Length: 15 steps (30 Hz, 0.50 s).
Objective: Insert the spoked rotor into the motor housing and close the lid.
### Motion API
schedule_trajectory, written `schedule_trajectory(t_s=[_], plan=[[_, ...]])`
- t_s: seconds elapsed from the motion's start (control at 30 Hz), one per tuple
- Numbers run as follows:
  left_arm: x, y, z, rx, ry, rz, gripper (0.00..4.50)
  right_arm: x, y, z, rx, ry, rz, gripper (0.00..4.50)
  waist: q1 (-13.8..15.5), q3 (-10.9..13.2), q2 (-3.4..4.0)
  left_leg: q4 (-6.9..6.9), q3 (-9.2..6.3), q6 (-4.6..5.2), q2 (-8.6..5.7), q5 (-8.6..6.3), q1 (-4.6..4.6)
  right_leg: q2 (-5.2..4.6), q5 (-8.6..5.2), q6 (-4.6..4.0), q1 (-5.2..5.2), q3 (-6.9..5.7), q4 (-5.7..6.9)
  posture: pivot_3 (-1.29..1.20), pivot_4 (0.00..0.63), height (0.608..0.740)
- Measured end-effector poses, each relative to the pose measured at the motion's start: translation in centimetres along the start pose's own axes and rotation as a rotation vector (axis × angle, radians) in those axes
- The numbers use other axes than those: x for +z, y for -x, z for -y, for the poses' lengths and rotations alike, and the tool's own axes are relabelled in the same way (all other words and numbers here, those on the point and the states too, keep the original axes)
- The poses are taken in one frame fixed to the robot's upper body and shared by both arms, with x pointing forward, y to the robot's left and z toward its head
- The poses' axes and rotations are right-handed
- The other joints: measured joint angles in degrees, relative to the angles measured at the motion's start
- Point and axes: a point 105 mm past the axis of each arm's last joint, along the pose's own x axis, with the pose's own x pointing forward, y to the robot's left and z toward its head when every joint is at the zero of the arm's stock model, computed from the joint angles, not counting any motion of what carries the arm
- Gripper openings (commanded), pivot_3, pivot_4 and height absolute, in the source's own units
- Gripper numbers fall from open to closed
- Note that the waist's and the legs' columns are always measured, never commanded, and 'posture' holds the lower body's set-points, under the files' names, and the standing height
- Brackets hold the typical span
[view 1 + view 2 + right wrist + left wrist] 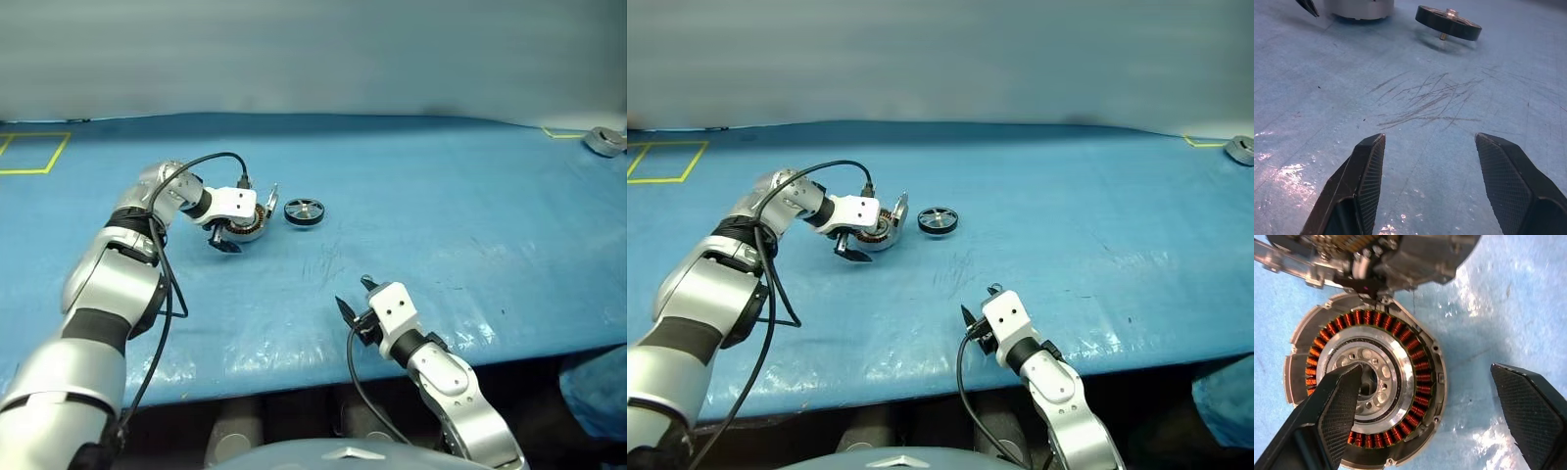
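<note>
My left hand (233, 231) hovers spread open over the motor housing (250, 223), lid (271, 199) tilted up; the spoked rotor (304, 211) lies just beside on the tabletop (441, 215), awaiting my open, empty right hand (355, 296).

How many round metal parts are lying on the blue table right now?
3: the motor housing under the left gripper, the spoked rotor beside it, and a grey puck at the table's far right corner.

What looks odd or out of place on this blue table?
The rotor sits tilted, propped on its shaft, beside the housing rather than inside it. The lid stands open on edge. The table is scratched in front of the rotor. A lone grey puck lies at the far right edge.
</note>
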Motion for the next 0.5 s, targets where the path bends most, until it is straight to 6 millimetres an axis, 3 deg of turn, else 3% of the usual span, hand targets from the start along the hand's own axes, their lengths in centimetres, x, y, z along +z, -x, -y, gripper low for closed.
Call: schedule_trajectory(t_s=[0.5], plan=[[-0.93, 1.11, 0.03, 0.007, -0.007, -0.02, 4.46, 0.05, -0.1, -0.17, 0.001, 0.007, 0.001, 3.1, 0.1, 0.0, -0.01, -0.04, -0.04, 0.01, -0.02, -0.01, -0.04, 0.0, 0.0, -0.01, -0.02, 0.0, -0.01, 0.0, 0.15, 0.74]])
